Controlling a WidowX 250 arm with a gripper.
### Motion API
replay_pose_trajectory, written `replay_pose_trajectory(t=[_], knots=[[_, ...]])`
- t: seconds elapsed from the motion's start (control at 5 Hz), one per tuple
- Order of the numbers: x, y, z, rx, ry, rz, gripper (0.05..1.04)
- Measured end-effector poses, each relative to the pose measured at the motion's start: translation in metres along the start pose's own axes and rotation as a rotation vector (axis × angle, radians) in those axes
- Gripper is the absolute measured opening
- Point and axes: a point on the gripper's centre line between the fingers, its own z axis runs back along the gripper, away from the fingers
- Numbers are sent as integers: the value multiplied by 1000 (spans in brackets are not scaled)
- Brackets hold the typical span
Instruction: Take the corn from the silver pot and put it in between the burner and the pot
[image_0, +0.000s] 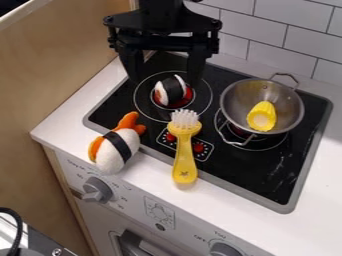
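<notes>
And here are the jaws (164, 80), spread wide and grasping nothing, hanging over the far part of the left burner (189, 95). Just below and nearer, the small black-banded toy sushi (173, 90) sits right on that burner.

Over to the right, there's the corn (262, 117), down inside the silver pot (234, 105), in its near part. Its long axis runs near to far, the pale cut end facing near and slightly left, the rounded yellow end pointing far and a touch right. The pot's rim rings it all the way round; one handle (286, 76) sticks out at the far right, the other (235, 142) at the near left.

Now the room for moving: between the left burner's ring and the pot there's only a slim strip of black glass, narrow at its middle. The yellow brush (184, 155) crowds its near end, bristles far, handle running near across the edge of the cooktop (274, 165) onto the white worktop (314, 210). Wider black glass stretches from the pot towards the near right corner, bounded by a grey rim. At the near left, the shrimp toy sushi (119, 150) lies by the rim, orange tail pointing far and right. Behind it all, far side, stands the tiled wall (300, 40).
</notes>
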Motion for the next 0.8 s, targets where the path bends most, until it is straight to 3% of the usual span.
replay_pose_trajectory(t=[0.4, 0.8], knots=[[-1, -17, -8, 4, 38, 57, 1001], [-15, -56, -4, -25, 3, 123, 1001]])
